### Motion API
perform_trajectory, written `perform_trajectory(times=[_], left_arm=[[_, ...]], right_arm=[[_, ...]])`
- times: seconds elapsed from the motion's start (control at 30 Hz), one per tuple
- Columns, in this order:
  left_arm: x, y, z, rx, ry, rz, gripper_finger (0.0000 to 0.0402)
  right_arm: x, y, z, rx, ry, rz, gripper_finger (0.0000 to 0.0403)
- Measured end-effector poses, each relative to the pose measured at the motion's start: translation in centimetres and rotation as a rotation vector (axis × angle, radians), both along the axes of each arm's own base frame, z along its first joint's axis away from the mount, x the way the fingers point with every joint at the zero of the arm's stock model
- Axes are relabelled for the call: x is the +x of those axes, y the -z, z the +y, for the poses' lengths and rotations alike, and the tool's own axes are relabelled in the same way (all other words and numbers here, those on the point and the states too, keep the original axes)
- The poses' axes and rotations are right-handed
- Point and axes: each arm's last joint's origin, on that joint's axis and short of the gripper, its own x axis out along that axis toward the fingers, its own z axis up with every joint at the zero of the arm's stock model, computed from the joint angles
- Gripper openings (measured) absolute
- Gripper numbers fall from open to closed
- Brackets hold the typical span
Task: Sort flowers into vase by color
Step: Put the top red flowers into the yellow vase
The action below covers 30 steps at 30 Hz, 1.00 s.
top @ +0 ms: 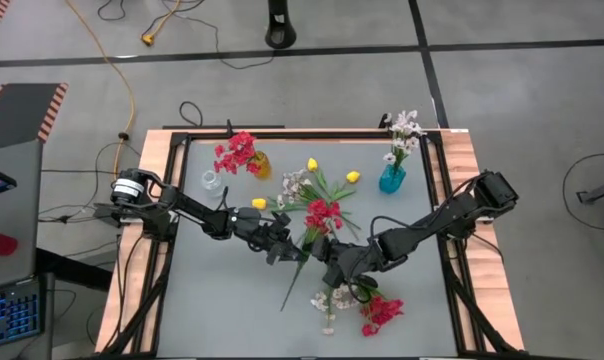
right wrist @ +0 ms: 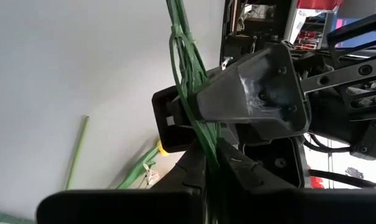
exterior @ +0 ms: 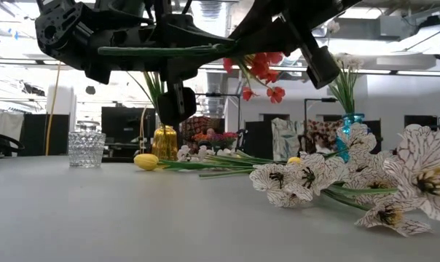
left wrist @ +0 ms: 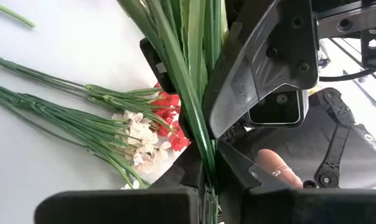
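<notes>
A red-pink blossom spray [top: 322, 213] with a long green stem [top: 294, 285] hangs in the air over the table's middle, level in the low view [exterior: 162, 51]. My left gripper [top: 285, 248] and right gripper [top: 332, 262] face each other, both shut on that stem. An amber vase [top: 259, 165] holds red blossoms and a teal vase [top: 391, 180] holds white ones. A clear glass vase [top: 210, 181] stands at far left. Yellow buds [top: 259, 203], white sprays [top: 332, 298] and another red spray [top: 380, 312] lie flat on the table. My left gripper [left wrist: 206, 186] pinches the spray's bundle of green stems [left wrist: 197, 130] between its two fingers, about mid-length. The spray is lifted clear of the table and lies roughly level. My right gripper [right wrist: 210, 165] pinches the same green stem bundle [right wrist: 188, 81] between its two fingers, right beside the left gripper. The blossom end [exterior: 260, 69] hangs slightly below the stem line, clear of the table.
Loose sprays lie under and around both grippers, with white blossoms [exterior: 300, 178] near the front edge and a yellow bud [exterior: 146, 161] toward the left. The table's raised frame [top: 172, 200] runs around the grey mat. Open mat shows at near left.
</notes>
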Motion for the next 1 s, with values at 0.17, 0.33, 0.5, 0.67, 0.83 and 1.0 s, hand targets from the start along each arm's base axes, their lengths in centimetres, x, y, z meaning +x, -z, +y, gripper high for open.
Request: perform_trajectory(times=[0.17,0.33,0.5,0.67,0.83,1.0], left_arm=[[0.0,0.0,0.0,0.007,-0.001,-0.001,0.0015],[0.0,0.0,0.0,0.019,-0.009,-0.004,0.0015],[0.1,0.0,0.3,0.068,-0.038,-0.023,0.0014],[0.2,-0.2,1.0,0.102,-0.055,-0.056,0.0004],[0.0,-1.0,1.5,0.14,-0.055,-0.09,0.0003],[-1.1,-3.3,2.3,0.204,-0.058,-0.111,0.0002]], right_arm=[[0.0,0.0,0.0,0.002,0.005,-0.003,0.0068],[0.0,-0.1,0.0,0.025,0.019,-0.017,0.0108],[0.1,-0.3,-0.2,0.101,0.12,-0.076,0.0168],[0.0,-0.4,-0.4,0.157,0.252,-0.147,0.0205],[-0.1,-0.4,-0.5,0.247,0.326,-0.195,0.0211],[-0.1,-0.7,-0.5,0.301,0.357,-0.231,0.0206]])
